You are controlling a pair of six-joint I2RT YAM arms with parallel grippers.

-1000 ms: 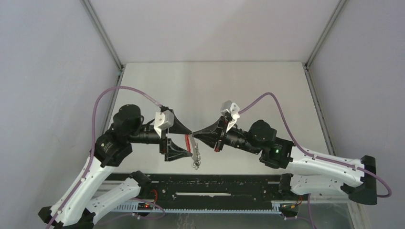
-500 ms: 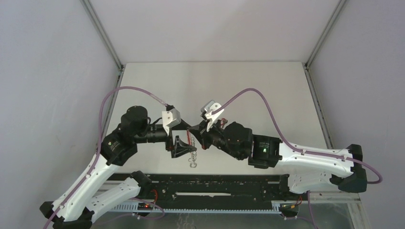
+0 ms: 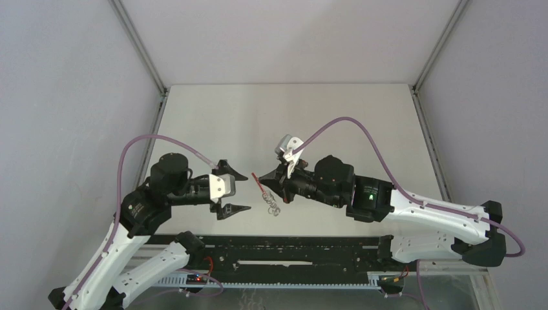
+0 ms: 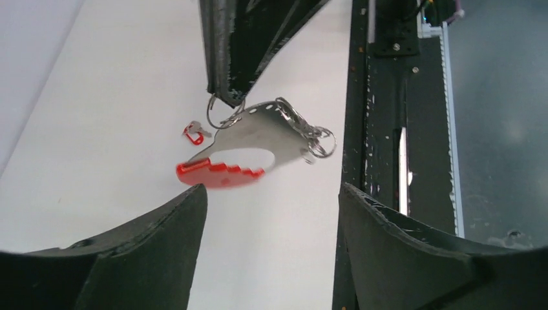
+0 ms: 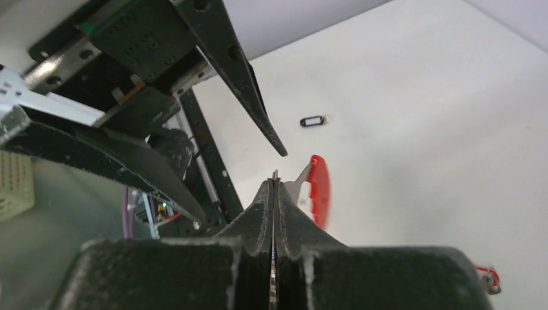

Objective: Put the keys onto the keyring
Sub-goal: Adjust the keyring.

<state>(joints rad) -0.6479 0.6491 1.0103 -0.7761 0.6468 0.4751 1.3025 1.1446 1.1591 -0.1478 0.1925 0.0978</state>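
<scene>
While the right gripper [image 4: 227, 98] pinches the keyring [image 4: 209, 115], keys [image 3: 273, 206] dangling, the empty left gripper [image 3: 238, 192] gapes just left.

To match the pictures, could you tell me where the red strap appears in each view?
Top external: red strap at centre, between the arms.
Left wrist: strap left of centre.
Right wrist: strap just right of centre.
Shared landmark: right gripper, shut, carrying it.

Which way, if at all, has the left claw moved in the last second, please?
Yes. The left claw has drawn back leftward, toward the table's left edge, away from the right claw.
</scene>
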